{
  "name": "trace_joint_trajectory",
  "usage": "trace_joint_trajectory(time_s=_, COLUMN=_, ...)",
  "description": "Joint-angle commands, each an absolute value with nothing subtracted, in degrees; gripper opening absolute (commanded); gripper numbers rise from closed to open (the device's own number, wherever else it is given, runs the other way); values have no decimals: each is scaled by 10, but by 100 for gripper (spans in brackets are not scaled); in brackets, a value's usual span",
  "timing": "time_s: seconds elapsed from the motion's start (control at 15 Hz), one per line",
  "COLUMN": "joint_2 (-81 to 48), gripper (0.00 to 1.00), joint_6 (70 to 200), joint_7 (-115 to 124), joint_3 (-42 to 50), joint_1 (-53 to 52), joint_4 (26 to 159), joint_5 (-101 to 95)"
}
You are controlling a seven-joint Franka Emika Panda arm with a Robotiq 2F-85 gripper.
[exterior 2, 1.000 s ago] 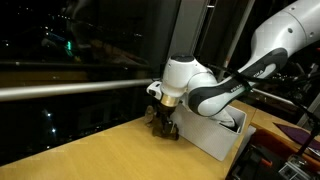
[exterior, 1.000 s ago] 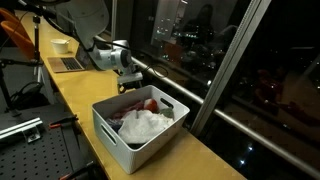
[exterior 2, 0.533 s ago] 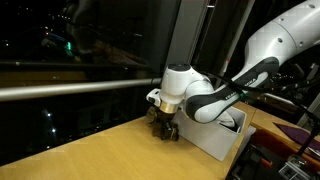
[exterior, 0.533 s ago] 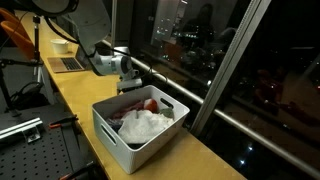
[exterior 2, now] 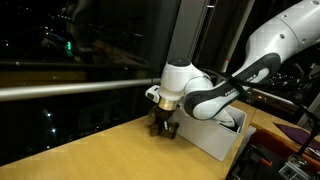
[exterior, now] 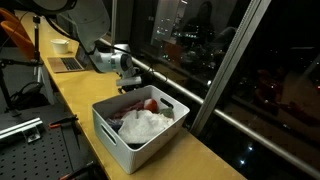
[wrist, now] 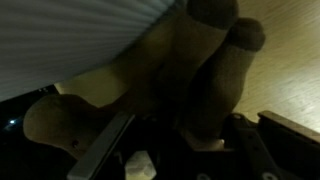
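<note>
The long wooden bench [exterior: 76, 96] runs along a wall of dark window glass [exterior: 250, 60], and it shows in both exterior views. The white robot arm [exterior 2: 215, 95] bends down over the bench near the glass, its wrist pointing straight at the wood. Just beside the arm stands a white plastic bin [exterior: 115, 135] with handle slots, apart from the fingers. In it lies a heap of crumpled white cloth [exterior: 148, 125], with something red [exterior: 150, 103] at the end nearer the arm. Farther along the bench an open laptop [exterior: 68, 64] sits with its screen raised, and a pale bowl [exterior: 62, 45] stands behind it.

The brown plush toy [wrist: 170, 70] lies on the bench right under the wrist, between the bin and the window. In the wrist view its soft, rounded limbs fill most of the picture, with the wood grain showing to one side. In an exterior view it is only a dark lump at the arm's tip.

The fingers [exterior 2: 171, 129] are down at the bench, one on each side of the toy. I cannot tell whether they have closed on it or stand loose around it, because the toy hides the tips.
</note>
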State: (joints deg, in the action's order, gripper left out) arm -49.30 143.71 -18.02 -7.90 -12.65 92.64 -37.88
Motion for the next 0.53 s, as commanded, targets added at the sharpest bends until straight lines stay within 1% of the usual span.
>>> trace_joint_trajectory(time_s=0.0, joint_2=-446, gripper=8, joint_6=1453, joint_7=-152, joint_3=-72, joint_1=-145, joint_4=977, joint_5=-366)
trace_joint_trajectory(time_s=0.07, joint_2=-431, gripper=3, joint_6=1456, joint_7=-142, joint_3=-69, joint_1=-151, joint_4=991, joint_5=-371)
trace_joint_trajectory(time_s=0.13, joint_2=-410, gripper=1, joint_6=1457, joint_7=-129, joint_3=-68, joint_1=-157, joint_4=1011, joint_5=-375)
trace_joint_trajectory(time_s=0.2, joint_2=-392, gripper=5, joint_6=1458, joint_7=-118, joint_3=-66, joint_1=-163, joint_4=1028, joint_5=-379)
trace_joint_trajectory(time_s=0.27, joint_2=-365, gripper=3, joint_6=1456, joint_7=-103, joint_3=-65, joint_1=-171, joint_4=1050, joint_5=-383)
trace_joint_trajectory(time_s=0.47, joint_2=-283, gripper=4, joint_6=1448, joint_7=-56, joint_3=-59, joint_1=-195, joint_4=1118, joint_5=-401)
